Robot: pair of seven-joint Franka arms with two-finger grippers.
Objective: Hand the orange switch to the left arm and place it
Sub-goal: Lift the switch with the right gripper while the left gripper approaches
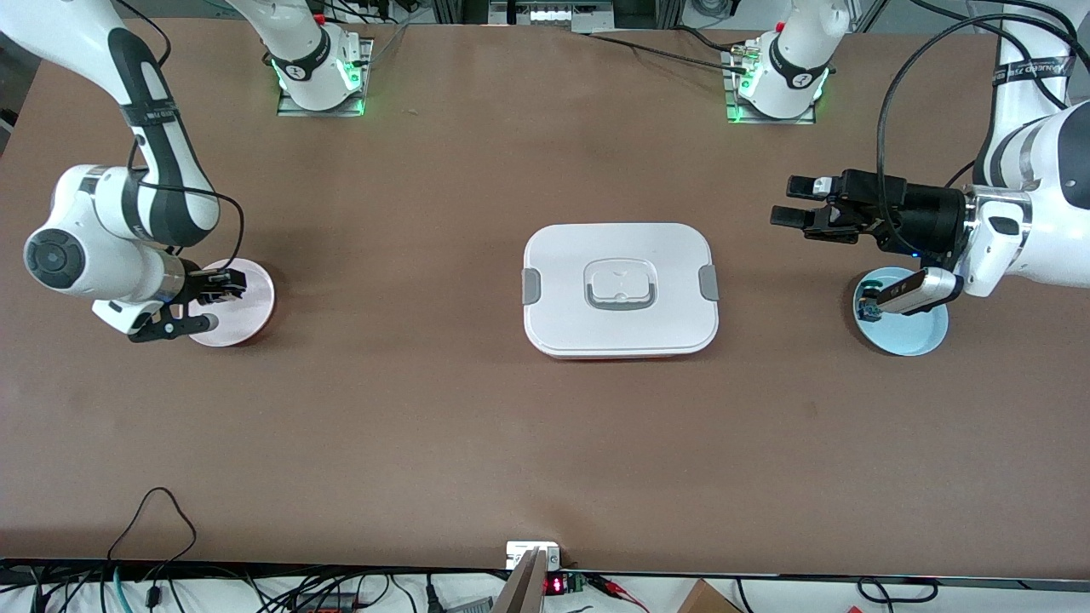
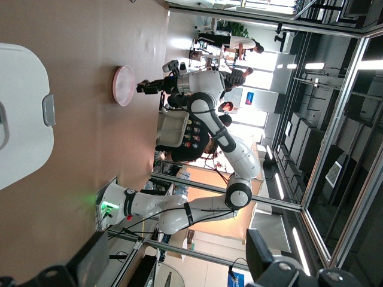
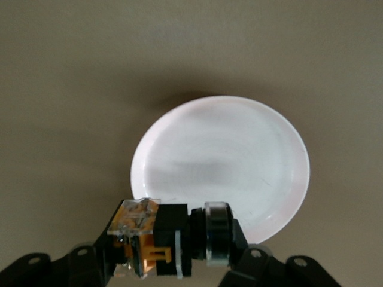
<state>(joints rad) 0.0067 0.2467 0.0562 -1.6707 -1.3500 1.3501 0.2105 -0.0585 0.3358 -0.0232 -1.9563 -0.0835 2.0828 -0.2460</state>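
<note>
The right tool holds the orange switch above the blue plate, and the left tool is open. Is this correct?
Not quite. The right tool holds the orange switch above the pink plate, as the front view shows. The blue plate lies at the left arm's end. The left tool is indeed open.

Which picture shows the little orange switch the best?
The right wrist view: the orange switch fills the foreground, clamped in the right gripper above the pink plate. In the front view it is just a dark speck at that gripper. The left wrist view shows that gripper only from afar, with no switch discernible.
</note>
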